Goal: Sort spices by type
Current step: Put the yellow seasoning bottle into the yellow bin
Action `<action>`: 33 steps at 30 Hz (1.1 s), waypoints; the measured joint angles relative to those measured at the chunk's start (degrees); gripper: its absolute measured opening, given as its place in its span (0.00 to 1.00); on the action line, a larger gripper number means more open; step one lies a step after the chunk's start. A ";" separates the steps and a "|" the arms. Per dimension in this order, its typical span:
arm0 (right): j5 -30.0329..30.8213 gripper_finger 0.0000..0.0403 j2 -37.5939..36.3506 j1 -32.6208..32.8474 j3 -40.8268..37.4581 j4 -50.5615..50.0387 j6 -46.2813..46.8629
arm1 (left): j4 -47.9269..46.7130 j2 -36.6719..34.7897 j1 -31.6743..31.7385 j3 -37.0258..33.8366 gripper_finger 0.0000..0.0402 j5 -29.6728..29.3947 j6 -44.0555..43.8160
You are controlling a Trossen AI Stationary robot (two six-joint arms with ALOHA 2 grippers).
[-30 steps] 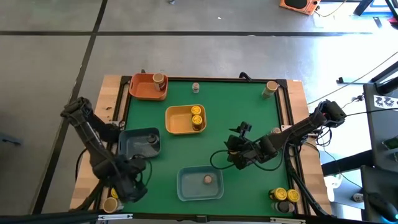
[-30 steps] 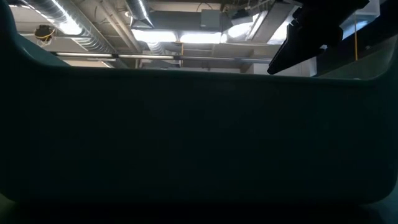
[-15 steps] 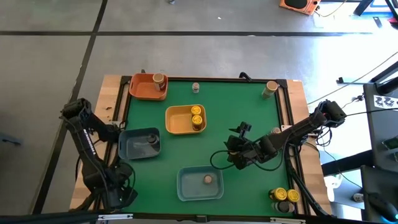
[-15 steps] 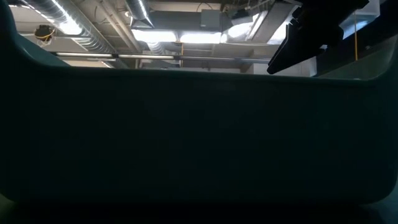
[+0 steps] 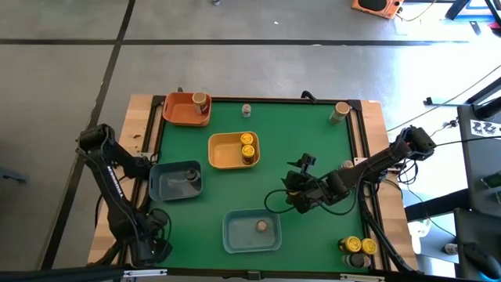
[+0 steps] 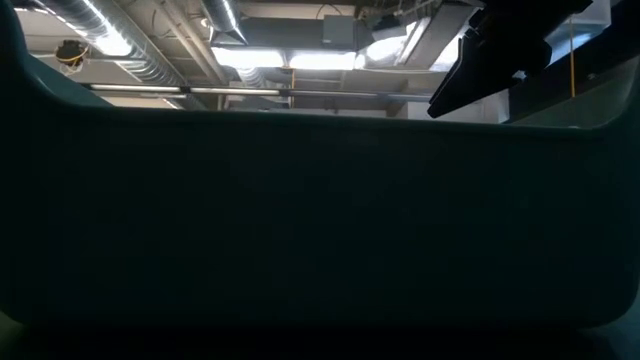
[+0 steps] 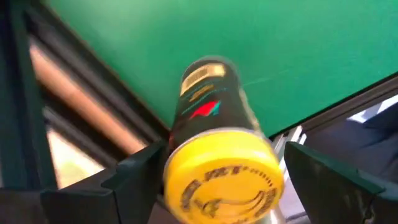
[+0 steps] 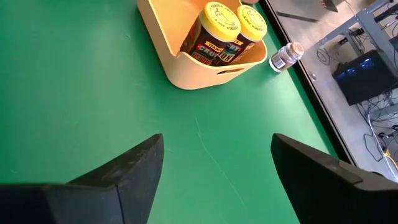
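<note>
The spices are small jars. One with a yellow lid [image 7: 221, 177] and a dark label stands at the table's near left corner, on the green mat [image 5: 313, 149]. My left gripper [image 7: 217, 168] [image 5: 150, 244] points down over it, open, one finger on each side of the lid; the arm hides the jar in the high view. My right gripper [image 8: 214, 155] [image 5: 296, 197] hangs open over the mat, right of centre, holding nothing. Two yellow-lidded jars [image 8: 227, 28] stand in the yellow tray [image 5: 223, 153].
An orange tray [image 5: 178, 110] holds a tan-lidded jar [image 5: 201, 100]. A dark blue tray [image 5: 168, 184] and a pale blue tray [image 5: 239, 235] each hold one small jar. Loose jars stand at the far edge [image 5: 246, 110] [image 5: 340, 112] and the near right corner [image 5: 356, 249]. A dark wall [image 6: 300, 230] fills the low view.
My left gripper has gone toward the table's near left corner and down, rolling as it went, and now stands over the jar there, hiding it from above. Its fingers have stayed apart. The right arm has kept still.
</note>
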 joint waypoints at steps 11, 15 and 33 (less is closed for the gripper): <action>0.00 0.74 0.00 0.00 0.02 0.40 0.02 | -3.03 -0.01 -0.13 0.00 0.73 1.06 1.10; 0.00 0.74 0.00 0.00 0.02 0.44 0.02 | -3.10 -0.02 -0.11 0.00 0.61 1.17 1.89; -1.15 0.74 0.00 0.00 0.02 1.77 -0.95 | -10.91 -2.38 8.13 5.64 0.56 -4.21 15.98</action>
